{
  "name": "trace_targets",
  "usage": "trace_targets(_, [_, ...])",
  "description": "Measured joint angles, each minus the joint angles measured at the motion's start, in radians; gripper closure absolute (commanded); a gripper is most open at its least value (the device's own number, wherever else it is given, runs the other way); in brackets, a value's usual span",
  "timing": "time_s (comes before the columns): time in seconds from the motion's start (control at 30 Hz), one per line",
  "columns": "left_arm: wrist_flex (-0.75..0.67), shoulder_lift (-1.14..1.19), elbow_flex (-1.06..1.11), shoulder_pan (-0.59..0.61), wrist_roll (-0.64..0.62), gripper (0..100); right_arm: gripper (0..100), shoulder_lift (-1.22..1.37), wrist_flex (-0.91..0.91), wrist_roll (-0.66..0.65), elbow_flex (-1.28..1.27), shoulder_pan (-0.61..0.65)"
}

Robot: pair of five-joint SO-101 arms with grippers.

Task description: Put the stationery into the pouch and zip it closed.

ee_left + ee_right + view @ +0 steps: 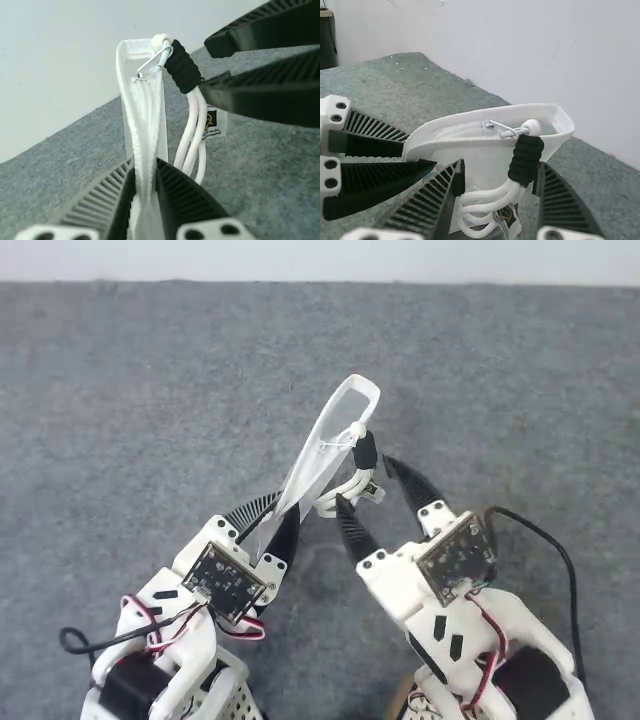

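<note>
Closest in, left gripper (145,167) clenched the flat white fabric pouch (142,100), upright above the grey table (120,390) — I saw right gripper (500,169) with jaws released, straddling the pouch's black-wrapped white cord pull (524,155).

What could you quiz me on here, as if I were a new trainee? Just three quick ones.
1. True or false: the pouch lies flat on the table.
2. What holds the pouch up? A) the left gripper B) the right gripper C) a person's hand
3. Fill in: the right gripper's jaws stand ___ on either side of the white cord.
Key: 1 false, it is held up on edge. 2 A. 3 open.
</note>
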State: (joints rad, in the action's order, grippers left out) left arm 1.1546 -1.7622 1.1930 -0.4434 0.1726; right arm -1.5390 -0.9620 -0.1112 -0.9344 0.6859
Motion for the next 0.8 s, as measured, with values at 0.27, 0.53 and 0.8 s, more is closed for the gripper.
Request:
trace_targets(0.27, [0.0, 0.0, 0.0, 0.0, 0.0, 99, 79.0, 0.176, 0.209, 0.0, -0.037, -0.104])
trace_targets(0.53, [-0.002, 0.0, 0.0, 0.002, -0.003, 99, 87.5, 0.232, 0.267, -0.049, -0.037, -0.124])
trace_targets(0.8, [-0.003, 0.0, 0.0, 0.011, -0.006, 99, 97.3, 0.276, 0.361, -0.074, -0.066, -0.124])
